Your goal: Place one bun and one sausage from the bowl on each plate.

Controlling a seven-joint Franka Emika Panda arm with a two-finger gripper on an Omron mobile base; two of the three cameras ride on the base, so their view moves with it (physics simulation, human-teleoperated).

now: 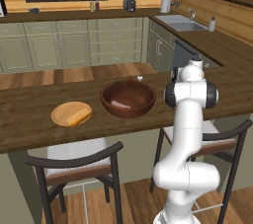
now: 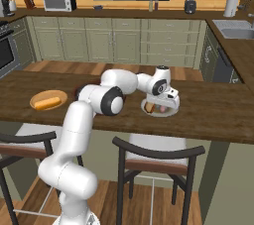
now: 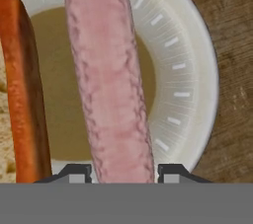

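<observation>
The jaws of the gripper (image 3: 120, 171) are clamped on a pink sausage (image 3: 108, 75) over the pale plate (image 3: 190, 70), beside a bun (image 3: 22, 94) lying there. Farther along the wooden surface (image 1: 29, 114), the dark bowl (image 1: 128, 98) sits near the tan plate (image 1: 62, 113), which carries another bun (image 1: 79, 116).

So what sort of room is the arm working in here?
A home kitchen, rendered: a sink in the corner counter, a microwave on the back counter, green cabinets, and a wooden breakfast bar with chairs.
</observation>
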